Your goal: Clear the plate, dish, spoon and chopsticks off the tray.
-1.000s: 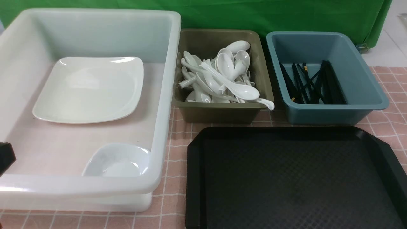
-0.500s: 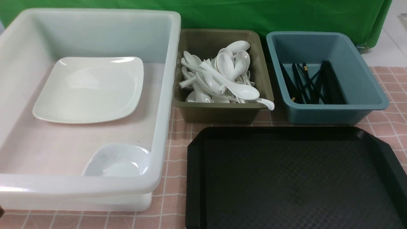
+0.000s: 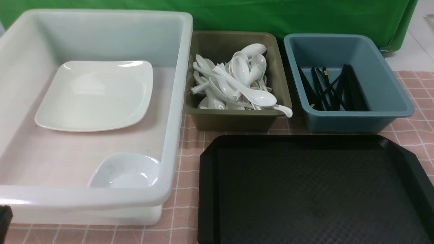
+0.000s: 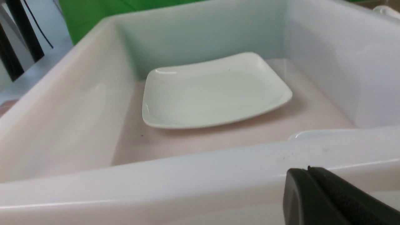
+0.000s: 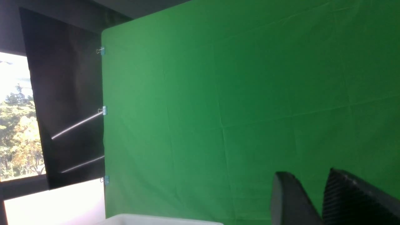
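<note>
The black tray [image 3: 315, 189] sits at the front right with nothing on it. The large white plate [image 3: 95, 95] lies flat in the white tub [image 3: 179, 67], also seen in the left wrist view [image 4: 215, 90]. The small white dish [image 3: 127, 171] sits in the tub's near right corner; only its rim [image 4: 312, 134] shows in the left wrist view. White spoons [image 3: 237, 81] are heaped in the olive bin. Black chopsticks [image 3: 334, 89] lie in the blue bin. My left gripper [image 3: 4, 220] is shut and empty [image 4: 307, 170], just outside the tub's near wall. My right gripper [image 5: 307, 172] is slightly open, empty, facing the green backdrop.
The olive bin [image 3: 237, 123] and the blue bin [image 3: 352, 123] stand side by side behind the tray. The tub fills the left half of the pink checked cloth [image 3: 184, 189]. A green backdrop [image 3: 271, 17] closes the far side.
My left gripper has dropped from the middle of the left edge to the bottom left corner of the front view. Nothing else has moved.
</note>
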